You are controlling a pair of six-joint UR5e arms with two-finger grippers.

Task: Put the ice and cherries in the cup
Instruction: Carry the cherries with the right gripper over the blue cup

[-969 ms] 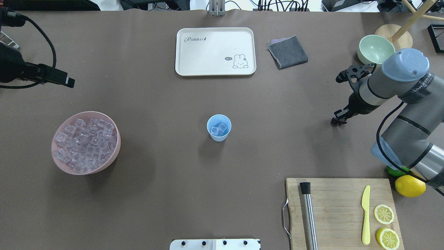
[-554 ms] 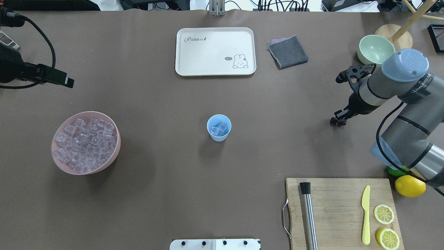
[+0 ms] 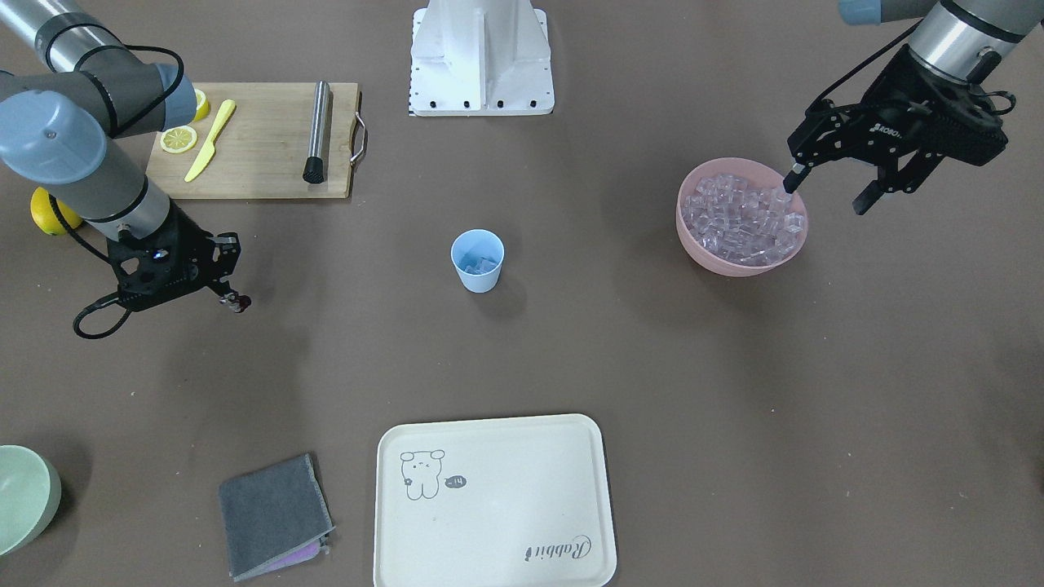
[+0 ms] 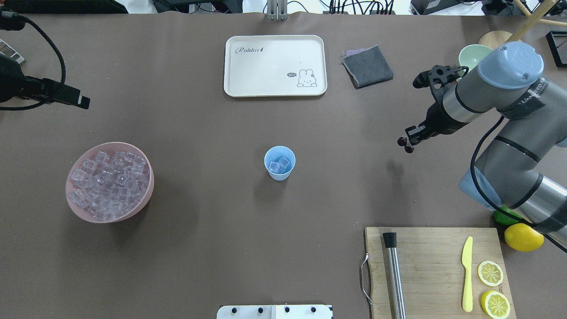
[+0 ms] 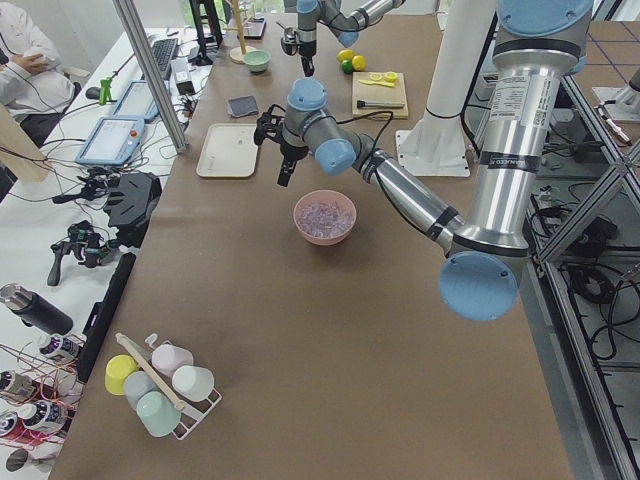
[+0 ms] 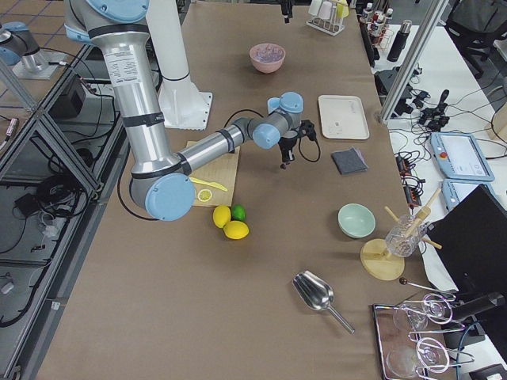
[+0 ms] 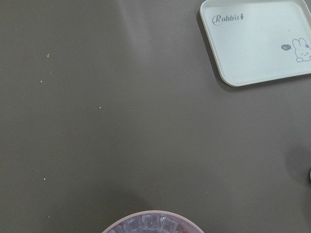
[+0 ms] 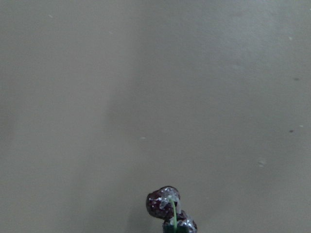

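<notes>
— Two cherries (image 4: 405, 145), one pair. How would they handle?

— Very light, I'd judge, with glossy round skins that would slip out of a squeeze and might bruise. The thin green stems are the place to take hold, up where they join. The fruit will swing under a grip like that, so the carry wants to be gentle.

— And that's where the right jaws have them?

— Yes. The right jaws are clenched on the stems, and in the right wrist view both fruits dangle below, clear of the table (image 4: 212, 248). They hang well apart from the pale blue cup (image 4: 279, 174), off toward the robot's right.

— What's in the cup?

— A few ice cubes (image 4: 280, 164) already, and no cherries. It stands upright at mid-table.

— The left jaws?

— Spread wide and holding nothing. They hover by the pink bowl (image 3: 703, 249) heaped with ice (image 3: 746, 218). One fingertip shows over the rim in the front view, but I can't tell whether it touches anything.

— The ice itself?

— Hard, smooth little cubes, probably slick. Pinch across two flat faces.
</notes>
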